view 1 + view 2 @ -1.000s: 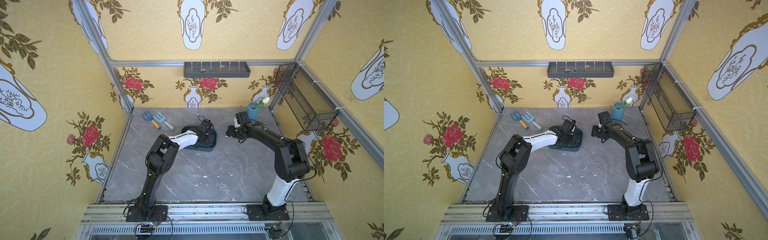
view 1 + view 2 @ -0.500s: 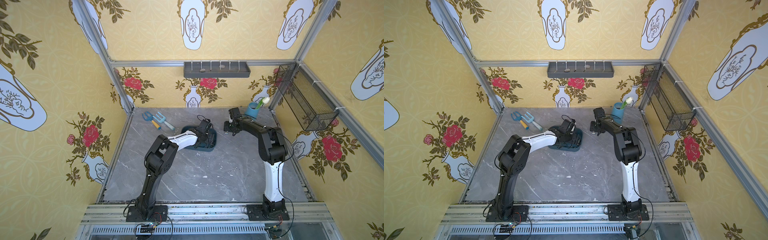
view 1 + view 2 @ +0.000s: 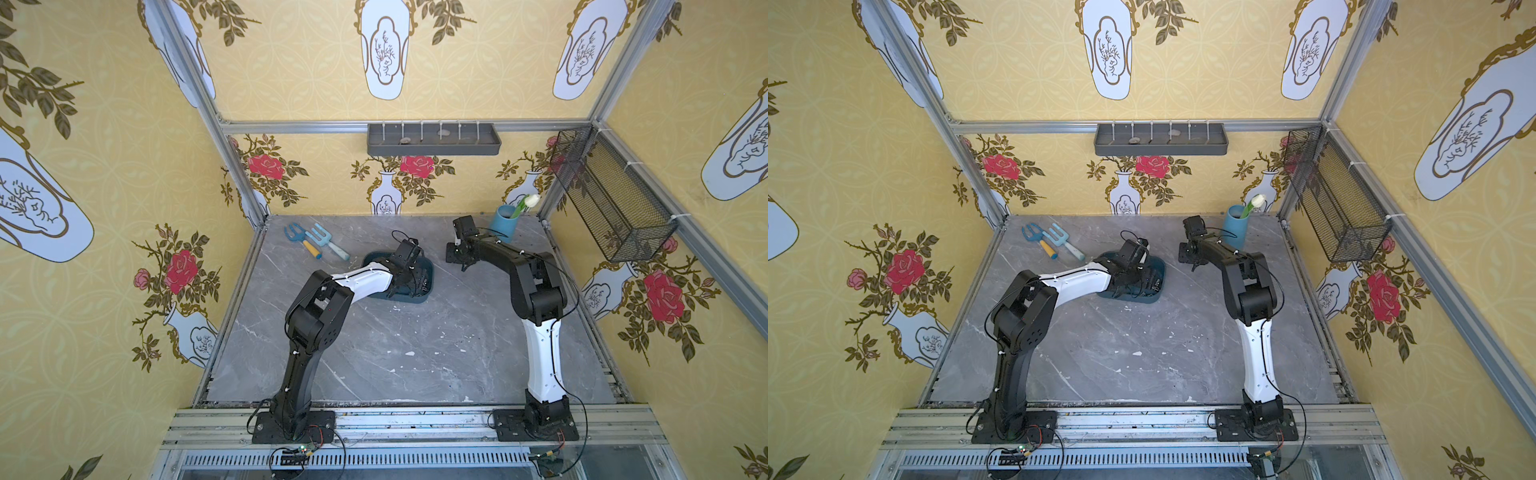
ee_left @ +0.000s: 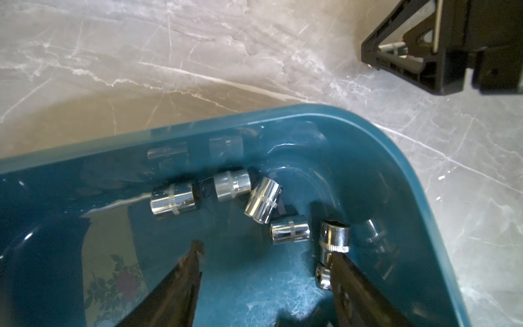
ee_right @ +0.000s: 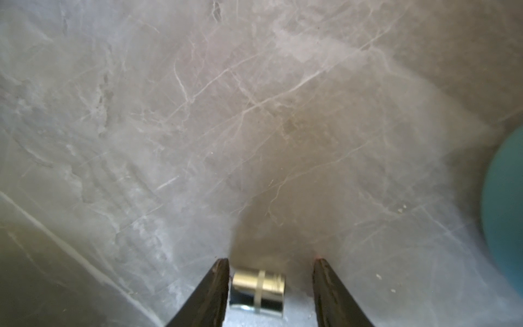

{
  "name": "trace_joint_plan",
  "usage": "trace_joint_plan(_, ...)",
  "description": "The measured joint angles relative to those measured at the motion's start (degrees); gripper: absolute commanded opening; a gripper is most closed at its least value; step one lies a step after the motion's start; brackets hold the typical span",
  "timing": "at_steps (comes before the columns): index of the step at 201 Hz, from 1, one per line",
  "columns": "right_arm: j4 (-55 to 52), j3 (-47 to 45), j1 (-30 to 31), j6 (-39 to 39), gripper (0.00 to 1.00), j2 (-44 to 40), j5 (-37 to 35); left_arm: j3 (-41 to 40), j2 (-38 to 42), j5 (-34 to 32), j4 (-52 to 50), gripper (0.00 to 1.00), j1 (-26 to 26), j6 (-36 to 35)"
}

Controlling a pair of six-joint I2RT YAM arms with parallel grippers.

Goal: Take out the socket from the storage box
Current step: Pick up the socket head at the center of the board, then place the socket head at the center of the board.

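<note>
The teal storage box [image 3: 430, 272] [image 3: 1162, 272] sits mid-table. My left gripper [image 3: 419, 283] [image 3: 1152, 283] is down inside it. In the left wrist view this gripper [image 4: 267, 249] is open over the box floor, and several chrome sockets lie near the rounded corner [image 4: 368, 124]. One upright socket [image 4: 334, 235] touches a fingertip. My right gripper [image 3: 455, 254] [image 3: 1187, 253] hangs low over the table, right of the box. Its fingers [image 5: 270, 262] stand apart around a socket [image 5: 257, 288] lying on the marble. The socket is close to one finger, with a gap to the other.
A blue cup [image 3: 503, 224] [image 5: 506, 203] with a white tulip stands just behind the right gripper. Two toy garden forks [image 3: 316, 245] lie at the back left. A grey tray [image 3: 432, 139] hangs on the back wall and a wire basket [image 3: 611, 199] on the right wall.
The right arm's elbow has swung in from the right and its gripper has shifted slightly left, with the fingers drawing closer together. The left arm has not moved.
</note>
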State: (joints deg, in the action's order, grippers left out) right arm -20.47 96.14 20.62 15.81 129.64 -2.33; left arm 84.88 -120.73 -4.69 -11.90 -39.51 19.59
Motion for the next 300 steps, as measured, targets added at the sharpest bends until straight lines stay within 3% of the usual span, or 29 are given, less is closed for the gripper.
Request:
trace_joint_plan(109,1.05,5.01,0.02,-2.38,0.27,3.63,-1.38,-2.71,1.79,-0.02,1.2,0.76,0.5,0.39)
trace_joint_plan(165,0.57,2.21,0.09,-2.58,0.24,1.2,-1.14,-3.56,2.69,-0.04,1.55,0.76,0.59,0.39)
trace_joint_plan(249,4.59,-20.74,2.89,-10.78,0.25,-16.02,5.22,-6.71,5.62,-0.22,2.36,0.77,1.05,0.35)
trace_joint_plan(300,6.21,-30.03,4.92,-16.63,0.27,-23.74,10.1,-7.85,6.88,-0.2,2.89,0.77,1.16,-0.11)
